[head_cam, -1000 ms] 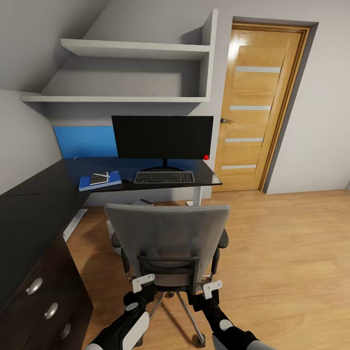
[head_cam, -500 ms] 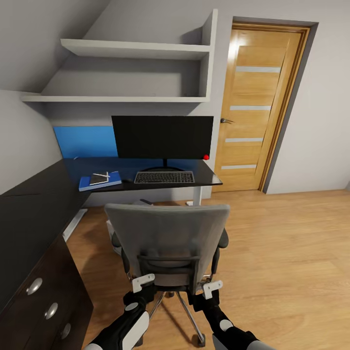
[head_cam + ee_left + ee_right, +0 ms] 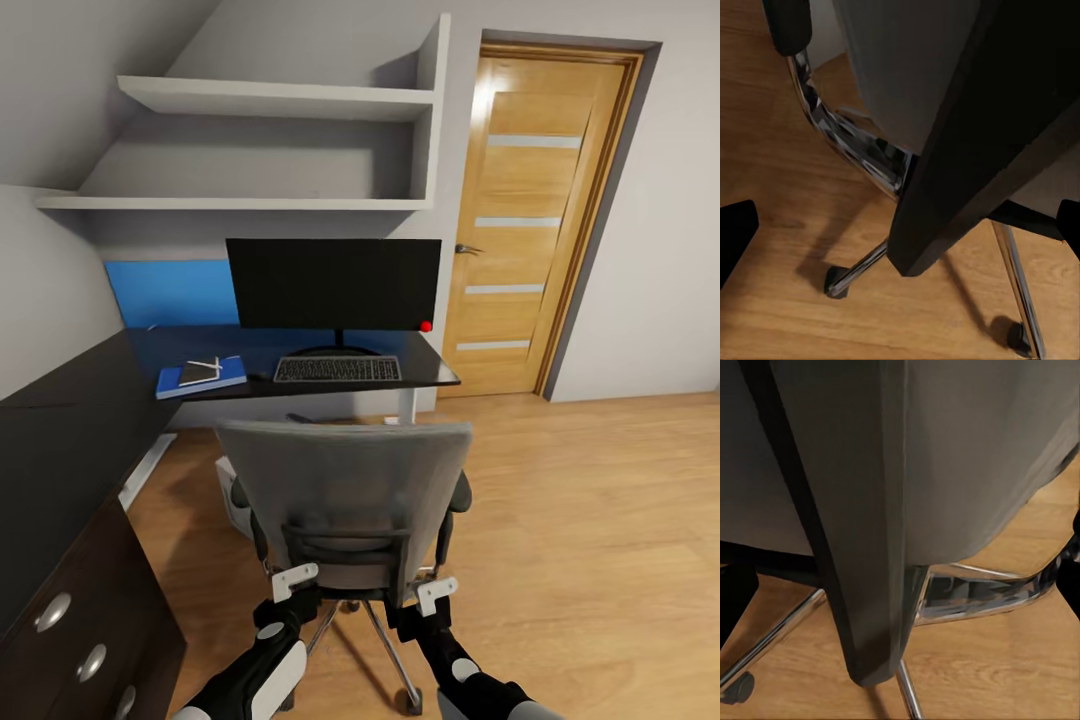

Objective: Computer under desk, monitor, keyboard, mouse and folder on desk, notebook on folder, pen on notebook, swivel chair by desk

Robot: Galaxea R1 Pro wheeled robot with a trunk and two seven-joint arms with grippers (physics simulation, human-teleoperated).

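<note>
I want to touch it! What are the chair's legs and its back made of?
The swivel chair's legs look like shiny polished metal: they mirror the floor. Its back looks like matte grey fabric or plastic; the render leaves that open.

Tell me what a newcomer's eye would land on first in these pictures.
The grey swivel chair stands front and centre, its back to the camera, with the left gripper and the right gripper at its lower frame. Behind it, the black monitor rises on the dark desk above the keyboard. A wooden door glows at right.
</note>
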